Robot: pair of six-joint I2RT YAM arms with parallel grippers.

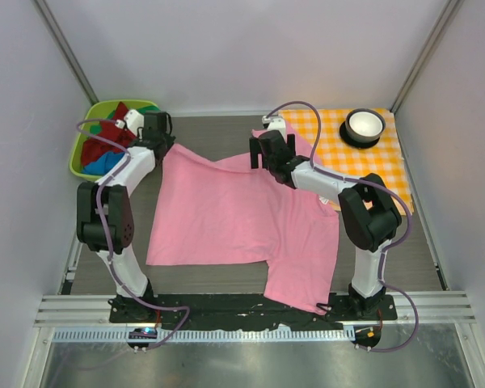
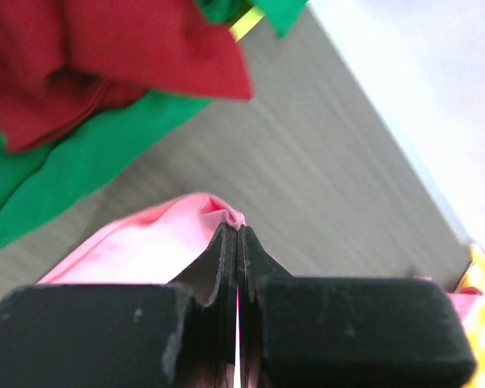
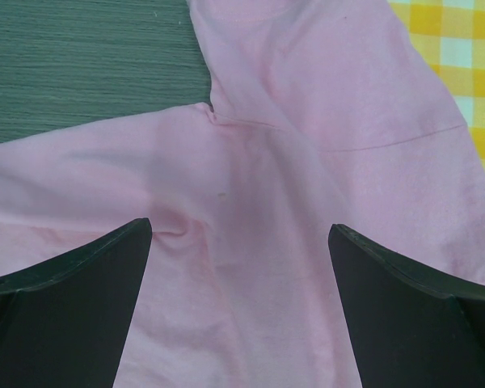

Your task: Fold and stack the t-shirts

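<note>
**Pink shirt** (image 1: 234,214): spread mostly flat across the middle of the table (image 1: 218,133). Its far-left corner lies just beside the bin. A far-right part lies over the edge of the checked cloth. The near-right part reaches the table's near edge, by the right arm's base.

**Left fingers** (image 2: 225,255): closed together, pinching a small puckered fold at the pink shirt's far-left corner. The cloth bunches up at the fingertips.

**Right fingers** (image 3: 73,307): spread wide apart, nothing between them. They hang over the pink shirt's far-right area, where creases run under the gap. The tips do not touch the cloth.

**Bin** (image 1: 75,153): lime green, at the table's far-left corner, holding a loose heap of shirts.

**Red shirt** (image 2: 129,56): crumpled, on top of the heap.

**Green shirt** (image 2: 65,170): under the red one, one part spilling toward the pink corner.

**Blue shirt** (image 1: 105,162): at the near side of the heap, partly covered.

**Checked cloth** (image 1: 384,166): orange and white, flat on the table's far-right corner.

**Bowl** (image 1: 364,125): white inside, dark outside, upright on the far part of the checked cloth, well apart from the pink shirt.
</note>
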